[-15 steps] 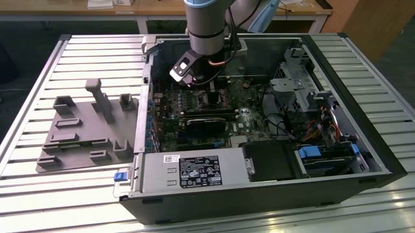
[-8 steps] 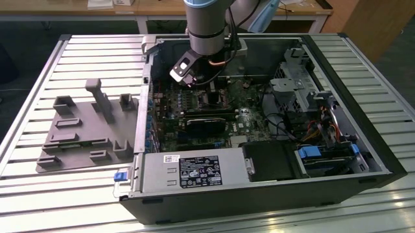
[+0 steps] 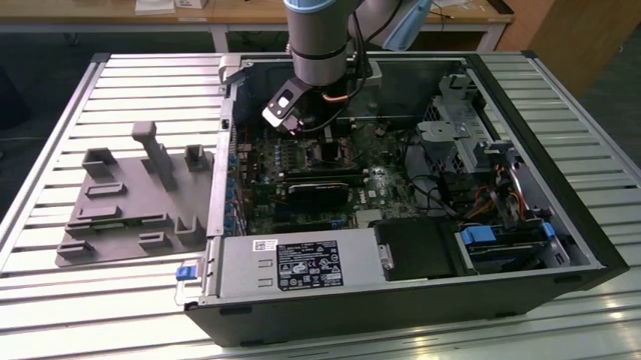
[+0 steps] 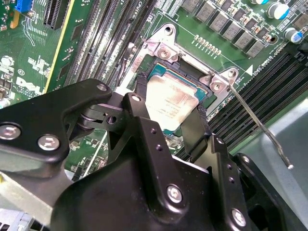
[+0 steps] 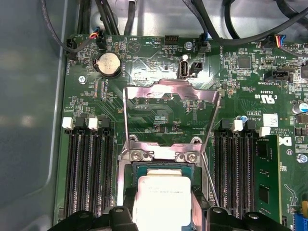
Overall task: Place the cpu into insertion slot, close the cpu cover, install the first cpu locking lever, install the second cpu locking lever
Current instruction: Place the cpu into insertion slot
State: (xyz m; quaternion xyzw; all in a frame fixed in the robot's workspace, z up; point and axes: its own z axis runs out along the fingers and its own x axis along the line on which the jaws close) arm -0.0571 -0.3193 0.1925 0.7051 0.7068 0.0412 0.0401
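In both wrist views my gripper [image 4: 168, 120] [image 5: 163, 211] is shut on the cpu [image 4: 169, 98] [image 5: 163, 192], a silvery-beige square held by its edges between two black fingers [image 4: 138, 113]. The chip sits directly over the insertion slot [image 4: 161, 72] [image 5: 144, 167]; whether it rests in the slot I cannot tell. The cpu cover [image 5: 168, 91] is swung open, its windowed frame lying back past the hinge. One thin locking lever [image 4: 260, 126] [image 5: 207, 163] juts out beside the slot, and another [image 5: 126, 115] runs along the cover's other side. In the exterior view the gripper [image 3: 312, 129] reaches down into the open computer case [image 3: 561, 247].
Black memory slots [image 5: 89, 173] flank the socket on both sides, with one green module [image 5: 267, 178] seated. A dark card [image 3: 320, 191], the power supply [image 3: 300, 262] and drive bays [image 3: 501, 240] crowd the case. A grey fixture tray [image 3: 130, 202] lies on the slatted table at the exterior view's left.
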